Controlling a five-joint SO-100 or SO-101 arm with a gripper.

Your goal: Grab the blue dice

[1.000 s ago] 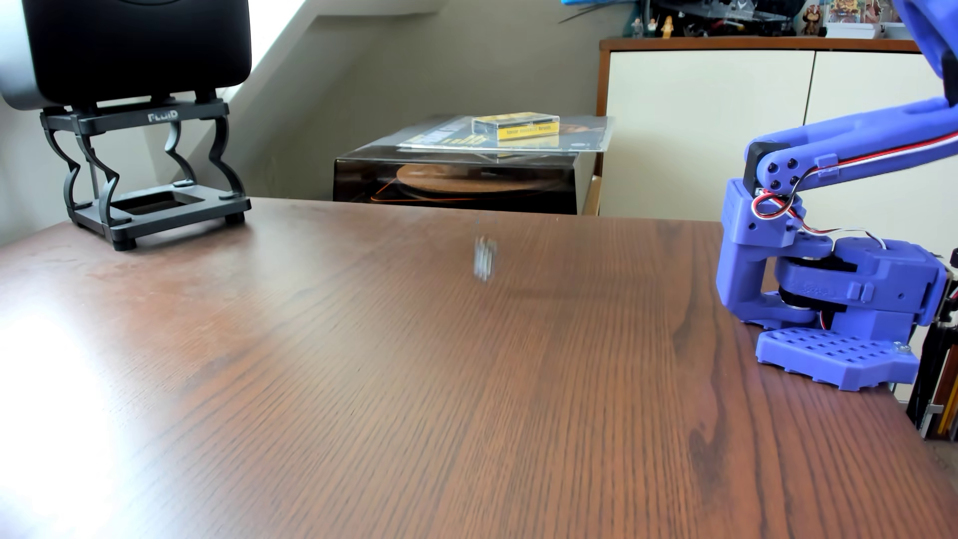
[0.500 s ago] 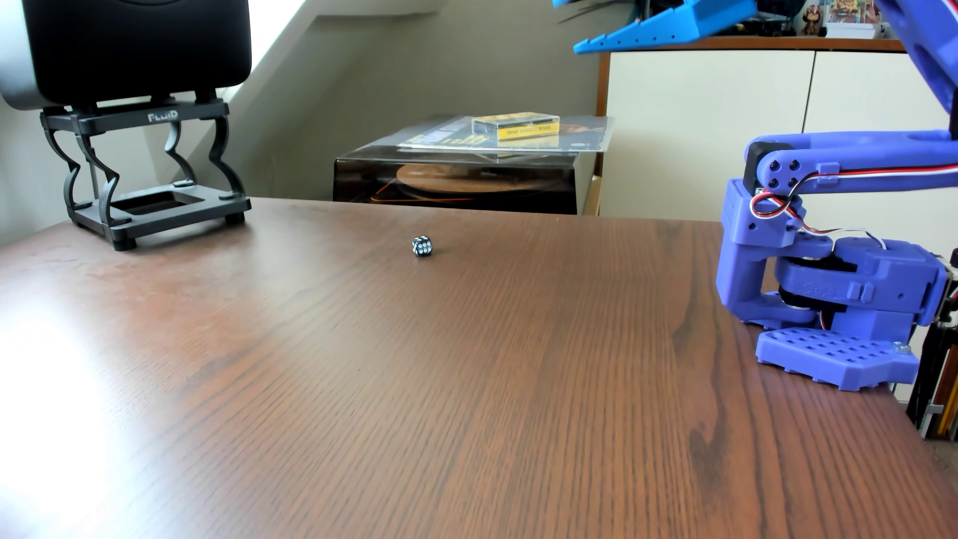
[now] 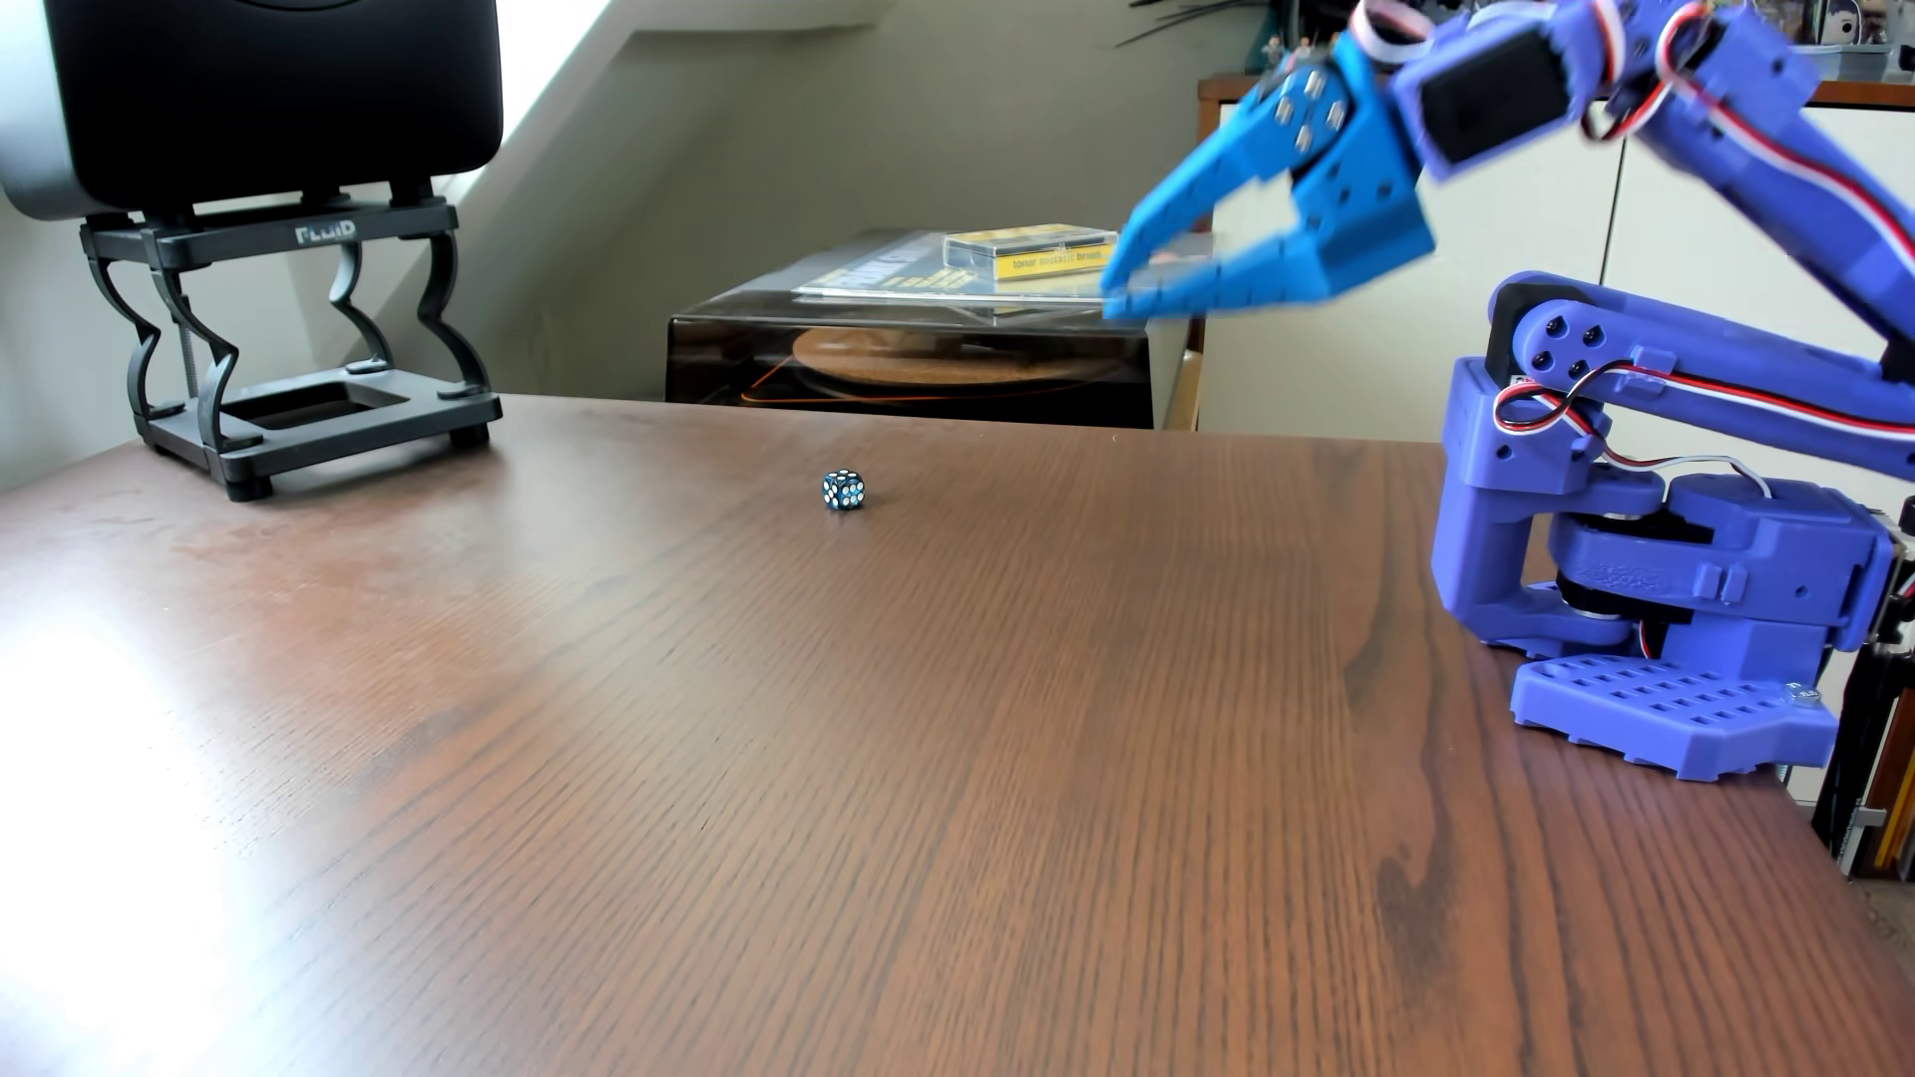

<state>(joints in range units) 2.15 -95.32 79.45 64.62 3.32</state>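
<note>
The blue dice (image 3: 844, 490) is a tiny dark blue cube with white pips. It sits alone on the brown wooden table (image 3: 725, 777), in the middle towards the far edge. My blue gripper (image 3: 1113, 295) hangs in the air at the upper right, well above and to the right of the dice, pointing down to the left. Its fingertips meet, with only a triangular gap further back between the fingers, and it holds nothing. It is slightly blurred.
The arm's base (image 3: 1679, 621) is clamped at the table's right edge. A black speaker on a black stand (image 3: 301, 352) occupies the far left corner. Behind the table stands a turntable with a dark cover (image 3: 912, 362).
</note>
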